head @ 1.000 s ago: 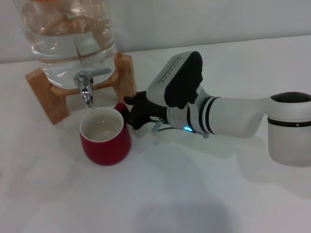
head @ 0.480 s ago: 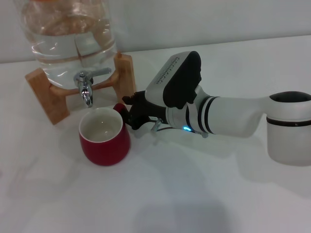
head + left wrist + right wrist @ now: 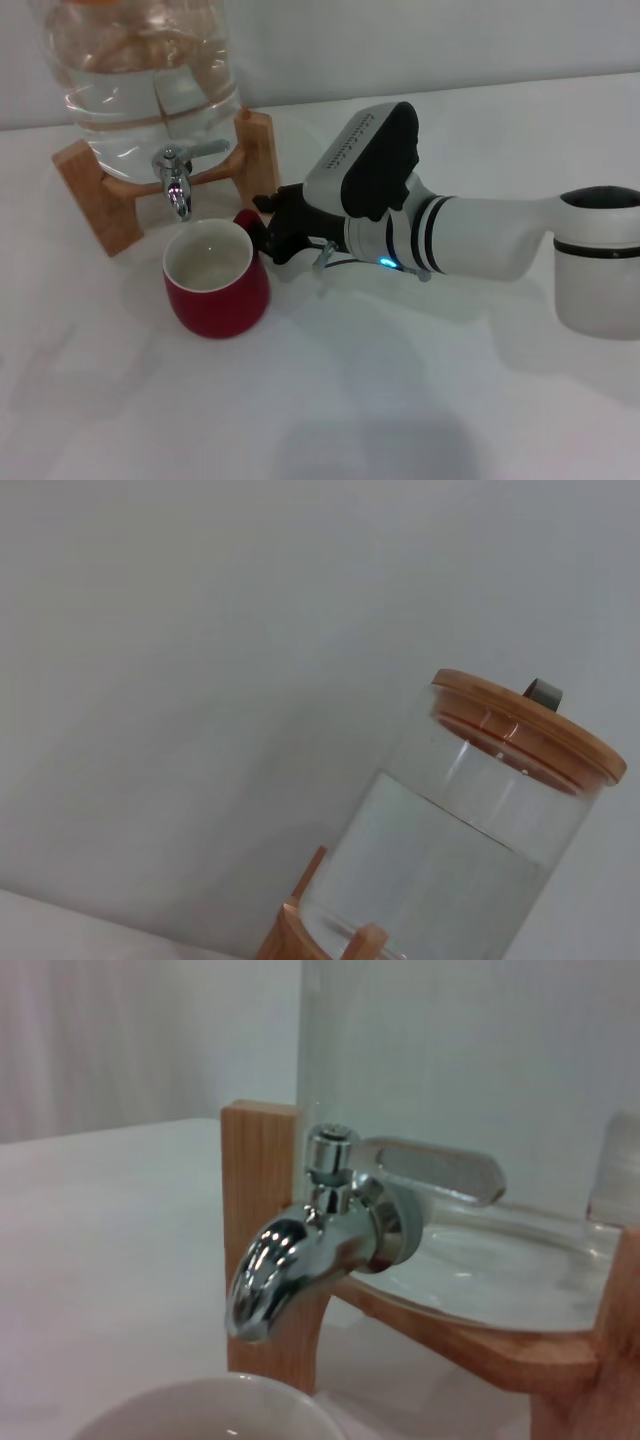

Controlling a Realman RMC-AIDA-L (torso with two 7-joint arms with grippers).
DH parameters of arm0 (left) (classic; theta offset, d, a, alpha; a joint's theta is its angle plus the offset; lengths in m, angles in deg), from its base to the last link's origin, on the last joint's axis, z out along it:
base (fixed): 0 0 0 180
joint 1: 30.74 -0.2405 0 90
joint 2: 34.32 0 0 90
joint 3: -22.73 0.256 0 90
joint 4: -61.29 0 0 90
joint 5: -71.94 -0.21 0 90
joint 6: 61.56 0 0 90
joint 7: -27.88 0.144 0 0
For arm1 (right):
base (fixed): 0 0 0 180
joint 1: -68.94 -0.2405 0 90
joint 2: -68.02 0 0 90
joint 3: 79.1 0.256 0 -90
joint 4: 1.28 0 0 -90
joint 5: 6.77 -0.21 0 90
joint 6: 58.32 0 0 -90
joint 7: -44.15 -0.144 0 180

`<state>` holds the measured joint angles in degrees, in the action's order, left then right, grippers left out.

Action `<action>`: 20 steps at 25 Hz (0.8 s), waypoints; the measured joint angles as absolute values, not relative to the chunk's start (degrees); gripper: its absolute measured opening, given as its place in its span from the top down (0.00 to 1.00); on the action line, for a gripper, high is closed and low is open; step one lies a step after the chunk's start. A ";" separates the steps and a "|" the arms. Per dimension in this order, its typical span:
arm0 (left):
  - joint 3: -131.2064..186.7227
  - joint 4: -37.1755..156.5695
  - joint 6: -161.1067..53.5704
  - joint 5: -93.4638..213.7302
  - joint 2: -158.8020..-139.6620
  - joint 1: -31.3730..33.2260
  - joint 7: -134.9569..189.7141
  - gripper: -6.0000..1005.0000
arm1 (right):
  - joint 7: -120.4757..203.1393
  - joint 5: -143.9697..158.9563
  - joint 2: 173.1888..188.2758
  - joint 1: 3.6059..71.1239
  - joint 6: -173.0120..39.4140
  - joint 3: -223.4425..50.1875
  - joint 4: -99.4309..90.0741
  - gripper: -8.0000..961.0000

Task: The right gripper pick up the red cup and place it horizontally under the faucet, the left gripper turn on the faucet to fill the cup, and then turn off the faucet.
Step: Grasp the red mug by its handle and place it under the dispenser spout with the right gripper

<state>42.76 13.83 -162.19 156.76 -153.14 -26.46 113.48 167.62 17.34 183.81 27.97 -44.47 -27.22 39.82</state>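
Your right gripper (image 3: pixel 268 230), the black two-fingered claw, sits at the handle of the glossy dark-red ceramic cup (image 3: pixel 215 280); whether its jaws pinch the handle, you cannot tell. The cup stands upright on the white table (image 3: pixel 380 400), just below the chrome faucet (image 3: pixel 176 180). Nudge its mouth squarely beneath the spout before letting go.

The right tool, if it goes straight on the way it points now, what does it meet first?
Most likely the red cup: the right tool is at its small handle and points toward it. Contact is hard to judge from the head view.
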 joint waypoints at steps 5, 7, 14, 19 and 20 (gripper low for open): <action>42.76 13.73 -162.19 156.76 -153.14 -26.38 113.48 0.11 | 167.62 17.48 183.67 28.34 -43.30 -27.10 39.84 0.68; 42.76 13.74 -162.19 156.76 -153.14 -26.31 113.48 0.11 | 167.63 17.59 183.68 28.43 -43.27 -27.09 39.78 0.68; 42.76 13.84 -162.19 156.76 -153.14 -26.22 113.48 0.11 | 167.63 17.59 183.69 28.50 -43.26 -27.28 39.17 0.68; 42.76 13.85 -162.19 156.76 -153.14 -26.40 113.48 0.11 | 167.63 17.58 183.69 28.56 -43.23 -27.14 39.09 0.68; 42.76 13.84 -162.19 156.76 -153.14 -26.42 113.48 0.11 | 167.62 17.57 183.68 28.58 -43.21 -27.14 39.09 0.68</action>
<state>42.76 13.84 -162.19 156.76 -153.14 -26.42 113.48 167.62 17.57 183.68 28.58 -43.21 -27.14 39.09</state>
